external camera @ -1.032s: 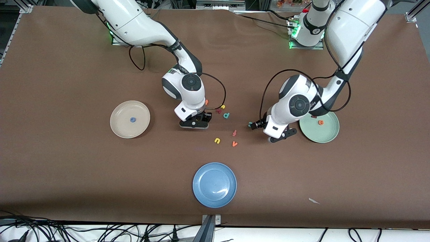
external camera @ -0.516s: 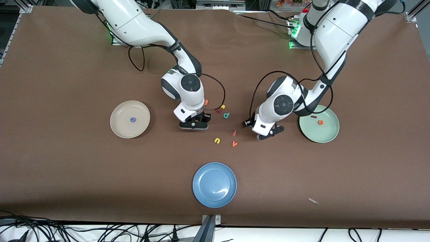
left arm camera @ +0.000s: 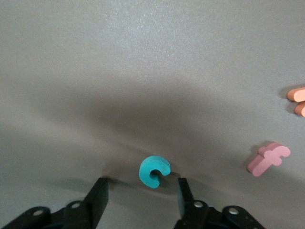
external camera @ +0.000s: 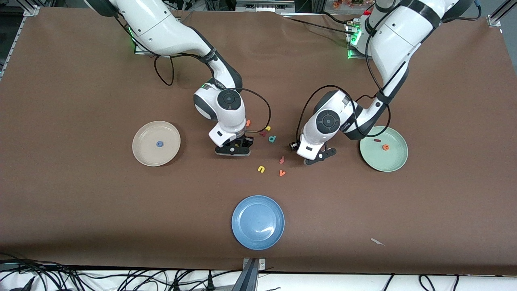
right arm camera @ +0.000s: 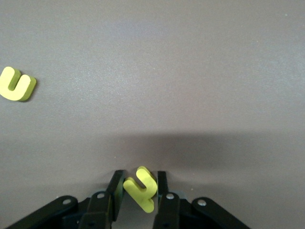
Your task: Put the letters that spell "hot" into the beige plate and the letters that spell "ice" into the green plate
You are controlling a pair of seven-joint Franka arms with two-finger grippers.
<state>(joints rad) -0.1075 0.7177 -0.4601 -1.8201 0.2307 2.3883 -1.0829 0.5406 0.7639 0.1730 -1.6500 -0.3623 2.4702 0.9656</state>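
Right gripper (right arm camera: pixel 138 191), low on the table, pinches my yellow "h" (right arm camera: pixel 140 187) between its fingers; next I lift and carry it to the beige plate (external camera: pixel 139 155) toward that arm's end. Left gripper (left arm camera: pixel 141 195), jaws apart, straddles the teal "c" (left arm camera: pixel 153 171); next I close, then carry it to the green plate (external camera: pixel 394 161).

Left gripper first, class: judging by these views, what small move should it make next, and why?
Probably close the left gripper on the teal "c". Its fingers stand open either side of the letter on the table, not yet touching it. The green plate already holds two letters. Meanwhile the right gripper is shut on a yellow letter.
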